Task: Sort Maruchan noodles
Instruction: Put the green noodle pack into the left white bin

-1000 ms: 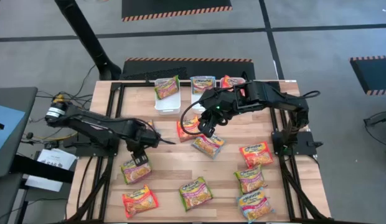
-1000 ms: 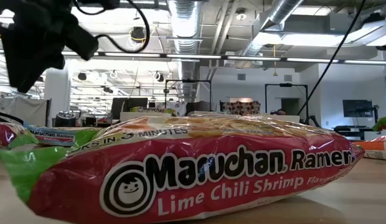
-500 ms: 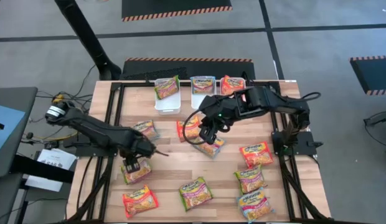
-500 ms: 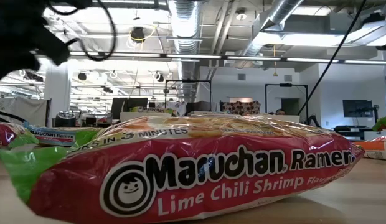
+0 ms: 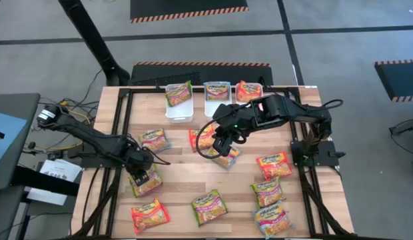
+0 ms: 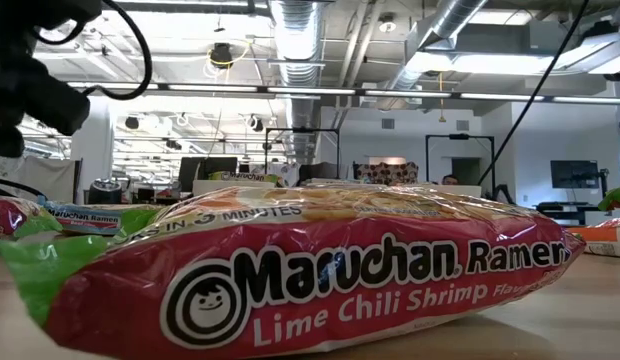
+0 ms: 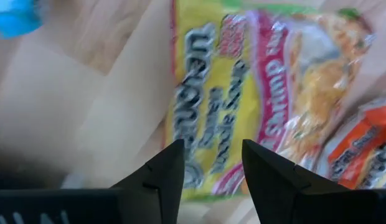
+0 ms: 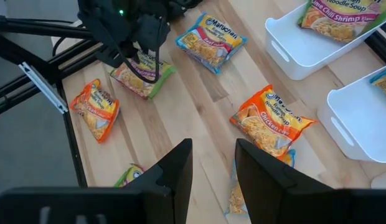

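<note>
1. Three white bins sit in a row along the table's point(image 5: 180, 167) far edge, and every one already has a packet in it.
2. The left bin point(image 5: 178, 109) holds a green packet point(image 5: 178, 93), tilted against its far end.
3. The middle bin point(image 5: 213, 103) holds a blue packet point(image 5: 217, 88).
4. The right bin point(image 5: 250, 98) holds an orange packet point(image 5: 248, 89), partly hidden behind the right arm.
5. Loose packets lie scattered over the wood: a blue one point(image 5: 154, 140) left of centre, an orange one point(image 5: 149, 215) near the front left, a green one point(image 5: 209, 205) at front centre, three more stacked down the right side.
6. The left gripper point(image 5: 146, 177) hangs right over a green packet point(image 5: 145, 183) at mid-left; its fingers point(image 7: 162, 180) stand apart with nothing between them, the packet showing through the gap.
7. The right gripper point(image 5: 220, 145) hovers at the centre above an orange packet point(image 5: 201, 137) and a blue-edged one point(image 5: 224, 156) lying overlapped; its fingers point(image 8: 174, 171) are parted too, gripping nothing.
8. Down at table level, a red and green Lime Chili Shrimp packet point(image 6: 310, 270) fills the low view.
</note>
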Available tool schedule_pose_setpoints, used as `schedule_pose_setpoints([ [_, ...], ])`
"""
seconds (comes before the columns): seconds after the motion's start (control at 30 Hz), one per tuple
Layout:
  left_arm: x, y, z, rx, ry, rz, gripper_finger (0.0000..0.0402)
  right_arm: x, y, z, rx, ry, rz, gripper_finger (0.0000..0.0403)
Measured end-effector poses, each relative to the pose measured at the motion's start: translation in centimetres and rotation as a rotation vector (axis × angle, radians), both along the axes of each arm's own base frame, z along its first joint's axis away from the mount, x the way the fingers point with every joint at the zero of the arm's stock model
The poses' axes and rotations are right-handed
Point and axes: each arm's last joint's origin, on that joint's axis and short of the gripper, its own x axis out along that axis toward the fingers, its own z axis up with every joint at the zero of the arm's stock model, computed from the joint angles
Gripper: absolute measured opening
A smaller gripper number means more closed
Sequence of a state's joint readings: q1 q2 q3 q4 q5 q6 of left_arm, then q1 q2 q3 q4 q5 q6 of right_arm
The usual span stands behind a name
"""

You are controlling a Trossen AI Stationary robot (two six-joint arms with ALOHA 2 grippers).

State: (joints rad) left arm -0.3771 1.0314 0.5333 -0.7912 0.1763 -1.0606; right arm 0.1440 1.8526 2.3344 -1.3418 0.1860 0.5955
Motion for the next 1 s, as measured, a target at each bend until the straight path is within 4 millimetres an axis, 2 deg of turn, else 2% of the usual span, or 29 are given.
schedule_pose_setpoints([
  [0.5, -0.5, 0.1, -3.5, -0.07, -0.063, 0.065, 0.014, 0.2, -0.1, 0.1, 0.005, -0.024, -0.005, 0.0145],
  [0.63, -0.4, 0.1, -3.5, -0.068, -0.074, 0.068, 0.0109, 0.4, -0.3, 0.2, 0.006, -0.041, -0.012, 0.0145],
  [0.87, -0.2, 0.1, -3.5, -0.049, -0.105, 0.078, 0.0013, 0.4, -0.7, 0.3, 0.006, -0.046, -0.022, 0.0145],
  [1.0, 0.1, 0.1, -3.3, -0.037, -0.171, 0.071, 0.0004, 0.4, -0.7, 0.3, 0.006, -0.046, -0.022, 0.0145],
])
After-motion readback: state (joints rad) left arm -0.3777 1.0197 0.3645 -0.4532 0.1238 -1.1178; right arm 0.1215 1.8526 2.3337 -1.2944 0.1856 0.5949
